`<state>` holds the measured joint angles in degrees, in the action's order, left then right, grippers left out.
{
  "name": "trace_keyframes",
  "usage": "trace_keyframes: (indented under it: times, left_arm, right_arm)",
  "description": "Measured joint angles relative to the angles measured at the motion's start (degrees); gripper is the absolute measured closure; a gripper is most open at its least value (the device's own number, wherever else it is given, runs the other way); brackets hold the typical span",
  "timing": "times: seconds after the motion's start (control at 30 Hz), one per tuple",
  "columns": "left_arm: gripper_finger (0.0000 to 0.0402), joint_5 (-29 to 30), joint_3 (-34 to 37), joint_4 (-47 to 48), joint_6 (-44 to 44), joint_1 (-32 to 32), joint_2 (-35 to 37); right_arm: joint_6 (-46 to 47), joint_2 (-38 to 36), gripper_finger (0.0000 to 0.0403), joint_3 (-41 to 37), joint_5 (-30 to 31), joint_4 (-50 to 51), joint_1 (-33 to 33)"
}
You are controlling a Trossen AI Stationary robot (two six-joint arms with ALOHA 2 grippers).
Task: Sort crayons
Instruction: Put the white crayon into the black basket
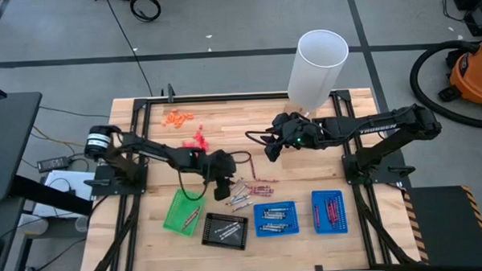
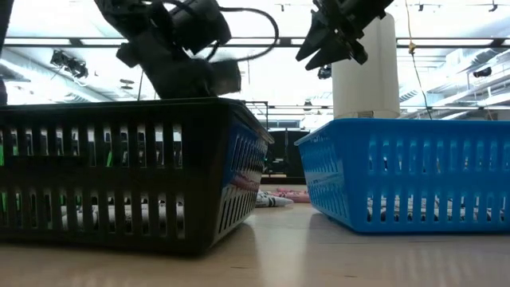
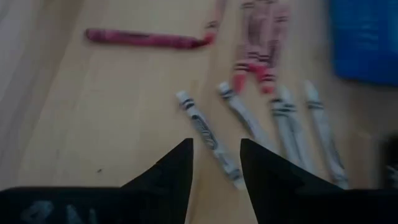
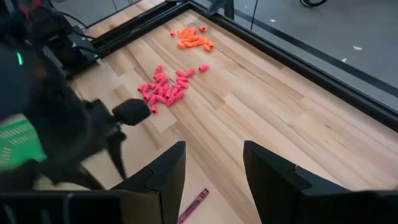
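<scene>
The loose crayons (image 1: 247,192) lie bunched on the bare wood between the left gripper (image 1: 220,189) and the blue trays (image 1: 274,219), grey-white ones nearly touching. We judge its parted, empty fingers may nudge or pinch two neighbours. The right gripper (image 1: 271,150) hangs apart, also empty, near the white cylinder (image 1: 319,64).

Grey floor (image 1: 221,23), orange vacuum (image 1: 473,73), bright ceiling lights (image 2: 446,24).
</scene>
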<state>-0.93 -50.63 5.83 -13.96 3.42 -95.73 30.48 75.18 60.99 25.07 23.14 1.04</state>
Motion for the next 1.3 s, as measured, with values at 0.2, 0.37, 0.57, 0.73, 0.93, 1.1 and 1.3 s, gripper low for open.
trace_keyframes:
  times: [0.2,0.37,0.57,0.73,0.93,1.1,1.3]
  left_arm:
    - [0.026,14.87,-4.65,0.3,-6.78,5.85,-3.77]
    - [0.026,18.47,-5.33,0.45,-13.86,6.04,-5.67]
    - [0.026,18.64,-4.06,-0.16,-16.93,4.55,-6.03]
    - [0.026,15.84,-4.0,-1.86,-16.51,3.3,-6.73]
    - [0.026,11.23,-3.91,-3.35,-16.52,2.75,-9.66]
    - [0.026,11.69,-4.16,-3.03,-16.75,2.95,-10.9]
    - [0.0263,11.52,-4.22,-1.84,-16.89,2.93,-10.95]
  right_arm:
    - [-0.22,0.02,0.0233,0.0,0.34,-0.68,0.0]
    - [-0.11,0.04,0.0233,-0.02,0.4,-0.82,0.44]
    - [-0.2,0.04,0.0233,0.01,0.4,-1.42,0.7]
    - [-0.2,0.04,0.0233,-0.02,0.66,-1.65,0.7]
    - [-0.09,0.07,0.0233,0.0,0.67,-1.85,0.7]
    - [-0.64,0.07,0.0233,-0.02,0.68,-2.07,0.7]
    - [-1.12,0.09,0.0233,-0.01,0.8,-2.08,0.7]
